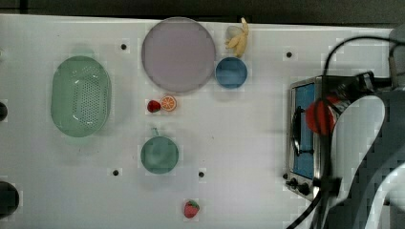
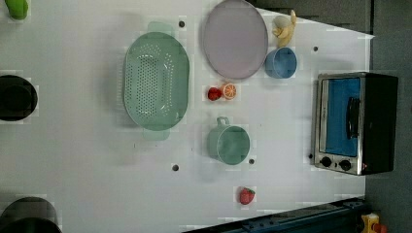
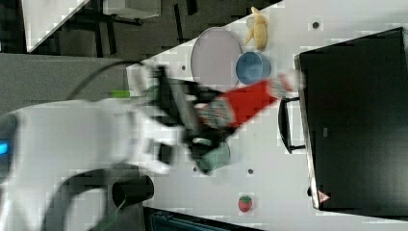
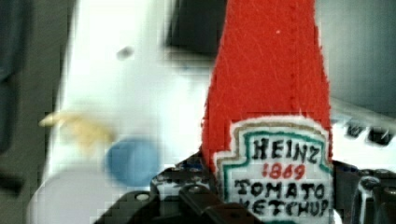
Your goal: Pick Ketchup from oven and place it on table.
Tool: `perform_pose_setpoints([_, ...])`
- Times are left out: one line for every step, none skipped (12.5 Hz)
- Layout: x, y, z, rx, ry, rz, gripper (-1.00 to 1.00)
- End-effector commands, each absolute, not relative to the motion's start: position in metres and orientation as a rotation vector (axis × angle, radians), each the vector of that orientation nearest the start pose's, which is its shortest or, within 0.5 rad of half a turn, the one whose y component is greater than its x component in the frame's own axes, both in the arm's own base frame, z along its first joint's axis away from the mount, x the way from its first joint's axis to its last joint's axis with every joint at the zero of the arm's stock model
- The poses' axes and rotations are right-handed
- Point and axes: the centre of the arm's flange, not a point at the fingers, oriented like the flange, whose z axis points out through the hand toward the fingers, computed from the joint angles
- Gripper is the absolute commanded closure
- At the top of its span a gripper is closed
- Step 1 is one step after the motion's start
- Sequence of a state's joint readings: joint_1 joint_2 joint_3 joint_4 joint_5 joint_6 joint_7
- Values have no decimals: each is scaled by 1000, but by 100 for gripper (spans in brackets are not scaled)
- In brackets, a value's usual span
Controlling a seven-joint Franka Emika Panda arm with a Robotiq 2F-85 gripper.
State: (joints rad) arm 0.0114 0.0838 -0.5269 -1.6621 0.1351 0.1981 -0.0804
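A large round lilac plate serves as the landmark: in the top view a small blue cup sits just beside its right edge, with a peeled yellow banana just above that cup. To the top view's left of the plate, well apart, lies a pale green oval perforated colander. Below the plate lie a small red strawberry touching an orange half, then a green mug, and farther down a second red strawberry.
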Motion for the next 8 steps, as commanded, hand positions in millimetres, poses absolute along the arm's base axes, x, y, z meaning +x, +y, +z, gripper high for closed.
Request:
perform_pose_setpoints([567, -153, 566, -2688, 1448, 23, -27])
perform_pose_setpoints([571, -128, 564, -2725, 1387, 33, -27])
perform_pose_setpoints([574, -105, 560, -2777, 1332, 42, -27])
perform_pose_setpoints([576, -84, 552, -2841, 1279, 55, -27])
perform_pose_setpoints([577, -64, 542, -2904, 1229, 74, -27])
perform_pose_setpoints([576, -47, 529, -2959, 1183, 102, -27])
perform_pose_setpoints([573, -33, 513, -2997, 1147, 146, -27])
perform_pose_setpoints([569, -23, 495, -3018, 1122, 192, -27])
